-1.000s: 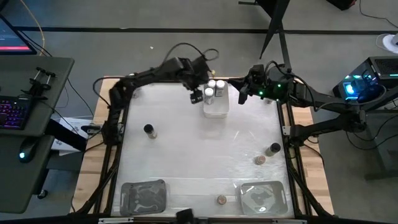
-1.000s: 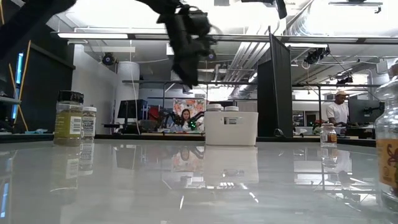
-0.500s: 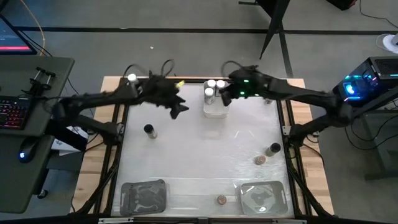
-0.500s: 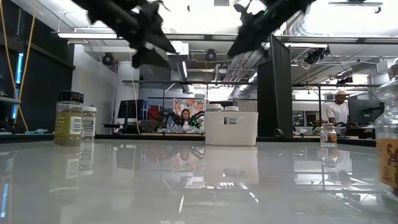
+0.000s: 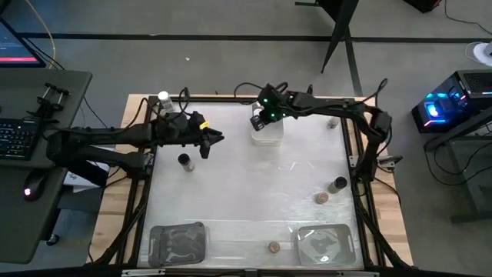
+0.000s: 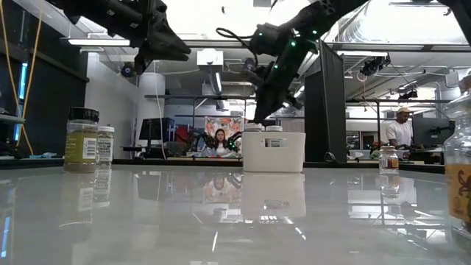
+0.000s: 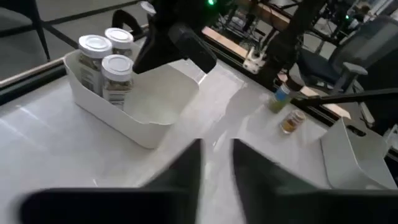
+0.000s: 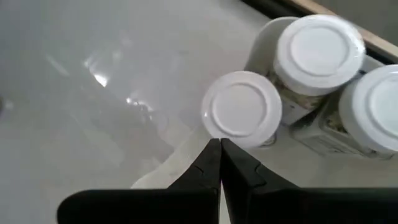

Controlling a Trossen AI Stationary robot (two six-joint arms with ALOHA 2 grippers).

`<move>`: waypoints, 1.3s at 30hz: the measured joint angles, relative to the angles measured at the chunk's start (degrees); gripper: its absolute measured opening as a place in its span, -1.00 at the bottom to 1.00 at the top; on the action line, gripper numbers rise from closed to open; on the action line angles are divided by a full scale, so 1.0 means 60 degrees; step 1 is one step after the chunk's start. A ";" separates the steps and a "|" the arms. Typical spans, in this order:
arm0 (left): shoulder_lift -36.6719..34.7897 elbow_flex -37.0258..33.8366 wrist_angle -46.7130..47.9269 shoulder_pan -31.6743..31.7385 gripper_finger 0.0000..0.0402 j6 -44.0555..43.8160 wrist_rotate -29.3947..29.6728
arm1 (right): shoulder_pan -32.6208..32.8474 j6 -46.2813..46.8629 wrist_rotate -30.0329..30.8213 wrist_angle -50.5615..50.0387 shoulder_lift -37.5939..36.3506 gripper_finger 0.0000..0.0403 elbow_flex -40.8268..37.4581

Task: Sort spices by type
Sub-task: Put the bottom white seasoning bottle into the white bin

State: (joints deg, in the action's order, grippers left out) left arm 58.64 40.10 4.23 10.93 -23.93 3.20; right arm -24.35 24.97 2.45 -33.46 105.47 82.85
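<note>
Three white-topped jars [image 8: 242, 109] stand in the white tray [image 5: 267, 135] at the far middle of my bench [image 5: 246, 192], bunched at its far end. My right end effector [image 5: 260, 120] hangs just above the tray's left far corner, its fingers pressed together and holding nothing, the tips right beside the nearest white cap.

My left end effector [image 5: 215, 139] hovers over the far left part of the bench, pointing right toward the tray, well apart from it. Its fingers [image 7: 186, 165] stand close together with a slim gap between them and nothing in it.

One black-topped jar [image 5: 184, 161] stands on the bench just near of my left arm. Another white-topped jar [image 5: 163, 98] stands at the far left edge. Toward the right near side, a black-topped jar [image 5: 339, 185] and a brown-topped jar [image 5: 321, 198] stand near each other. One more brown-topped jar [image 5: 273, 247] stands at the near edge, between two clear trays [image 5: 177, 244] at the near left and near right.
</note>
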 joint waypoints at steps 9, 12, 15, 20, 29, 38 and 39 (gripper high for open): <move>-0.0014 0.0000 0.0167 -0.0744 -0.98 0.0372 0.0095 | 0.0176 -0.0851 0.1420 -0.1358 0.0353 -1.00 0.1206; -0.0019 0.0000 0.0160 -0.1003 -0.99 0.0431 0.0109 | 0.0063 -0.0826 0.1338 -0.1337 0.0353 -1.00 0.1426; -0.0016 0.0000 0.0159 -0.1245 -1.00 0.0533 0.0129 | -0.0074 -0.0909 0.1300 -0.1166 0.0371 -1.00 0.1504; -0.0016 0.0000 0.0187 -0.1703 -1.00 0.0611 0.0807 | -0.0450 -0.0715 0.0750 -0.1079 0.0597 -1.00 0.1482; -0.0012 0.0000 0.0393 -0.1970 -1.00 0.0290 0.1105 | -0.0490 -0.1007 -0.0246 -0.0384 0.0870 -1.00 0.1482; -0.0009 0.0004 0.0841 -0.1966 -1.00 -0.0196 0.1176 | -0.0515 -0.2061 -0.0265 -0.0482 0.0980 -1.00 0.1478; -0.0009 0.0004 0.0887 -0.1966 -1.00 -0.0219 0.1177 | -0.0540 -0.2166 -0.0267 -0.0521 0.0980 -1.00 0.1478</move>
State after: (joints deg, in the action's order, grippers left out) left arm 58.59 40.12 9.55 -0.86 -25.24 10.26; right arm -27.59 11.98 0.85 -36.58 111.35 91.72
